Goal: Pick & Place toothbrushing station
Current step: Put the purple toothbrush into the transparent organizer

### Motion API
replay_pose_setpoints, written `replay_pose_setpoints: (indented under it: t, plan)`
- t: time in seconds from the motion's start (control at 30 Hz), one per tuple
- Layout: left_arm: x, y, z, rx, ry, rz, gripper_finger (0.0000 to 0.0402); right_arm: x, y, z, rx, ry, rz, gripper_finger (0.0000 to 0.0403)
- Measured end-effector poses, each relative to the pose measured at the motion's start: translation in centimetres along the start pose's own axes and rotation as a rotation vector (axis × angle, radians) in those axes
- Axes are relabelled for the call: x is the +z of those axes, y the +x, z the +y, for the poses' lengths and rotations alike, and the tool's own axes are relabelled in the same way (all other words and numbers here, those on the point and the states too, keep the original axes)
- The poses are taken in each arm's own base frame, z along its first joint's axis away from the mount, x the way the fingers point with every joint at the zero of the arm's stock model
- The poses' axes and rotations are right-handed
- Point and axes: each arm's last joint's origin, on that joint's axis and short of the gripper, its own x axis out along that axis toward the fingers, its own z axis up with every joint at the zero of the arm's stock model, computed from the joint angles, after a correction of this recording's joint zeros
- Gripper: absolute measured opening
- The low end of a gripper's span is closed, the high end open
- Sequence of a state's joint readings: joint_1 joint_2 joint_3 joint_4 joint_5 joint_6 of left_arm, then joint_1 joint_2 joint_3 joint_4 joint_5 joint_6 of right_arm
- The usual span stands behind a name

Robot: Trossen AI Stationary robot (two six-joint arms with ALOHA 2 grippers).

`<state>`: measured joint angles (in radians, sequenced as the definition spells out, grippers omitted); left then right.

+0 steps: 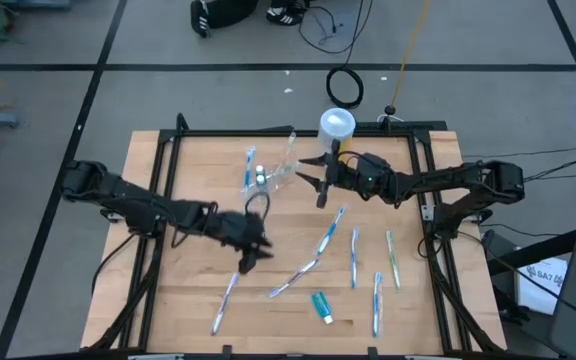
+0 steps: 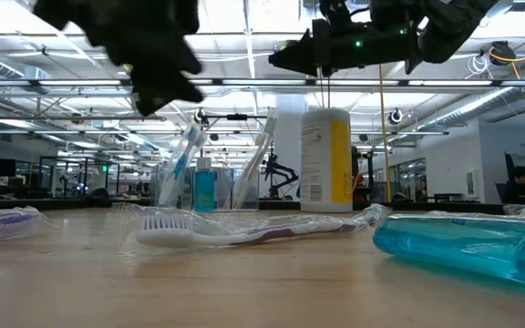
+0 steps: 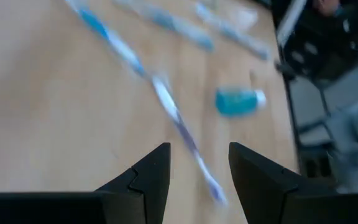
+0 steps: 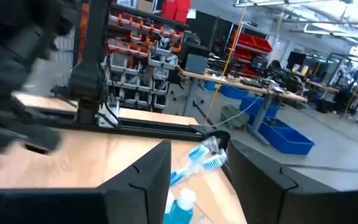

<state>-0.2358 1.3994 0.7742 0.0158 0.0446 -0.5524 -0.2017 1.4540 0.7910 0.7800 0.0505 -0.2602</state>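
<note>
The clear cup (image 1: 280,172), holding toothbrushes and a teal tube, is seen at twelve o'clock on the table (image 1: 198,300), with the right gripper (image 1: 320,180) open just beside it. The left gripper (image 1: 248,260) is held open above a loose toothbrush (image 1: 296,278). No writing is legible on the yellow canister (image 2: 326,158).
</note>
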Motion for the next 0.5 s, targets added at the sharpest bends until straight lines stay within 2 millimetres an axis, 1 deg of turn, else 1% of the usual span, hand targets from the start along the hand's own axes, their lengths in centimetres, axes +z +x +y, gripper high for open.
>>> replay_pose_setpoints:
  t: [0.13, 0.23, 0.33, 0.4, 0.5]
  plan:
    - [-2.7, 0.0, -2.0, 0.016, -0.164, 0.143, 0.0168, -0.1, 0.0, 0.1, 0.006, -0.059, 0.015, 0.0149]
    - [-5.0, -0.4, -3.1, 0.083, -0.280, 0.258, 0.0168, -0.2, 0.0, 0.1, 0.009, -0.067, 0.024, 0.0147]
    - [-7.1, -1.0, -4.2, 0.165, -0.378, 0.336, 0.0168, -0.2, 0.0, 0.1, 0.008, -0.066, 0.019, 0.0147]
    - [-8.3, -1.5, -4.7, 0.229, -0.455, 0.349, 0.0168, -0.2, 0.0, 0.1, 0.009, -0.065, 0.022, 0.0149]
    - [-9.6, -1.4, -5.5, 0.293, -0.522, 0.297, 0.0168, -0.2, 0.0, 0.1, 0.008, -0.065, 0.020, 0.0150]
